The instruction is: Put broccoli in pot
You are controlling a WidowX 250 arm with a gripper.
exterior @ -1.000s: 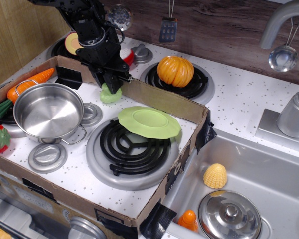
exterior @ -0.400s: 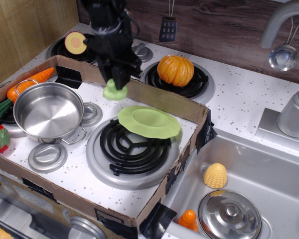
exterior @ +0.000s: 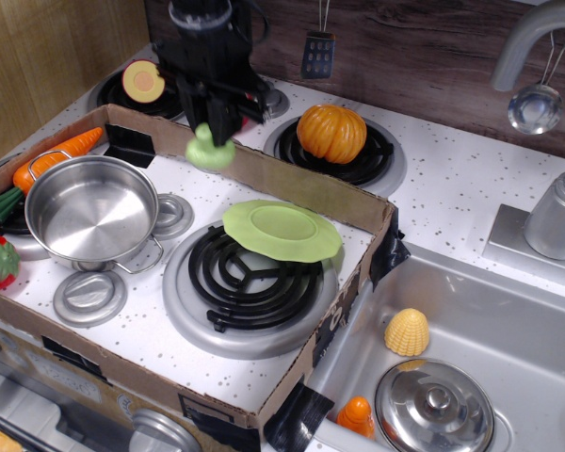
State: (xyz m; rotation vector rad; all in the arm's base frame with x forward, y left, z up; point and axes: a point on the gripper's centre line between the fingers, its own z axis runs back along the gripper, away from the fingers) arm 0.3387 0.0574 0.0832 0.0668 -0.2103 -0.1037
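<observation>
The gripper (exterior: 215, 130) hangs above the back edge of the cardboard box (exterior: 292, 184), its fingers pinching the broccoli (exterior: 209, 152) by its upper part, so the pale-green piece dangles in the air, clear of the counter (exterior: 452, 188) and of the box wall. The pot (exterior: 92, 209) stands open and empty inside the box, to the front left of the broccoli and well apart from it, beside the front burner (exterior: 250, 278) on which the green plate (exterior: 282, 231) lies. The step in hand looks like the carry, and to do it well the arm should probably travel toward the pot at its present height, so the broccoli passes over the rim and the loop handles instead of knocking them. It seems wise to bring the piece over the middle of the pot's flat bottom before lowering, and to spread the fingers only once it hangs inside or just above the rim; dropped from higher, the light toy could bounce off the steel and out. The grip looks shallow, so a smooth, unhurried sweep would suit best.
</observation>
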